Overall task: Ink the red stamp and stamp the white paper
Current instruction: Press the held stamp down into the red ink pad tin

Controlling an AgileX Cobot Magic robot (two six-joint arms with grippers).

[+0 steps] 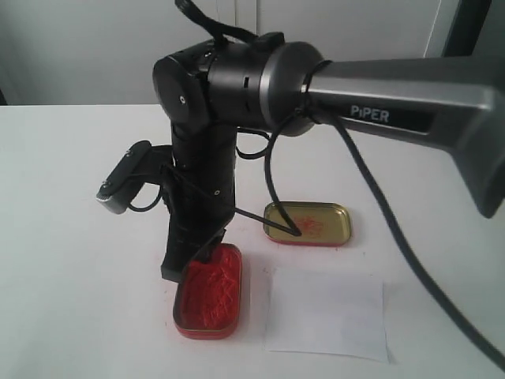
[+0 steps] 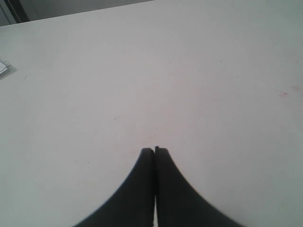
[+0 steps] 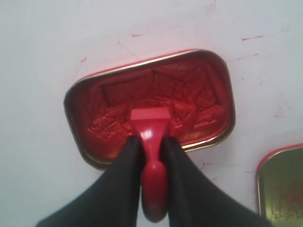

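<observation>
My right gripper (image 3: 150,141) is shut on the handle of the red stamp (image 3: 150,121). The stamp's square base is above the red ink paste of the open oblong tin (image 3: 194,90). In the exterior view this gripper (image 1: 189,264) stands over the far end of the tin (image 1: 213,294), and the stamp is hidden behind it. The white paper (image 1: 327,312) lies flat just right of the tin and looks plain white from here. My left gripper (image 2: 154,150) is shut on nothing, over bare white table.
The gold-lined tin lid (image 1: 309,223) (image 3: 281,184) lies open side up behind the paper, smeared with red. The right arm's black cable (image 1: 272,181) hangs down to the lid. Faint red marks dot the white table (image 1: 71,197).
</observation>
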